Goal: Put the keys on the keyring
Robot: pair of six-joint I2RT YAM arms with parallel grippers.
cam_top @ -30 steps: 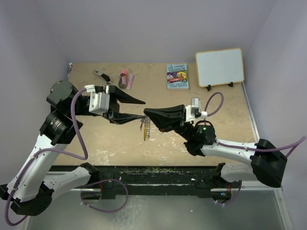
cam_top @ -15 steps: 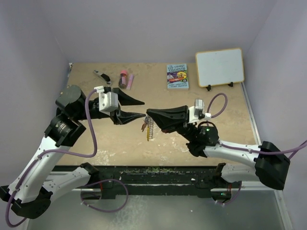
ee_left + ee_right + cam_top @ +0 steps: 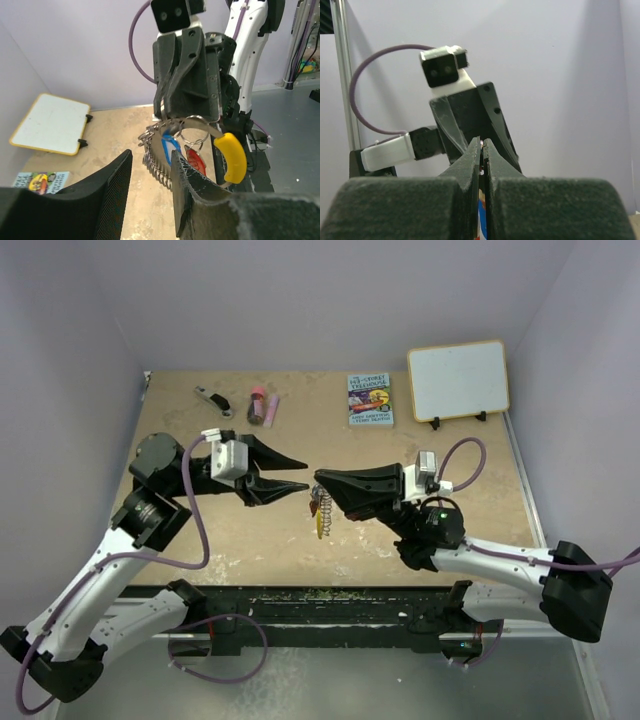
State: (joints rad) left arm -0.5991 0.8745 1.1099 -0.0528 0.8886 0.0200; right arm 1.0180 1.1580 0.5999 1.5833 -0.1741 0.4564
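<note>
Keyring (image 3: 320, 511) hangs off the bench (image 3: 240, 540), straight below the tip of the right gripper (image 3: 318, 480), which is clenched on its upper edge. In the left wrist view the keyring (image 3: 156, 162) shows a silvery coiled stretch on one side and an orange-yellow stretch curving down on the other. Blue key (image 3: 170, 145) and red key (image 3: 195, 159) dangle side by side in the same bunch just under the right gripper (image 3: 165, 111), each on a thin silver loop. Cannot tell whether those loops run on the hoop itself. Right wrist view: right gripper (image 3: 482, 145) fingers pressed together with only a sliver between, a fleck of colour low in that slit. Left gripper (image 3: 303, 470) faces it tip to tip, released, jaws spread apart one above the other. Its lower fingertip is very near the right gripper's tip; contact not clear. From its own camera the left gripper (image 3: 151, 156) has the coiled part just beyond and between its fingertips, not pinched. Far side of the bench, beyond both grippers: book (image 3: 370, 400) lying flat, whiteboard (image 3: 458, 380) propped to its right, dark red tube (image 3: 257, 405) and black-and-silver clip tool (image 3: 212, 398) beyond the left gripper, all well apart from the keyring.
</note>
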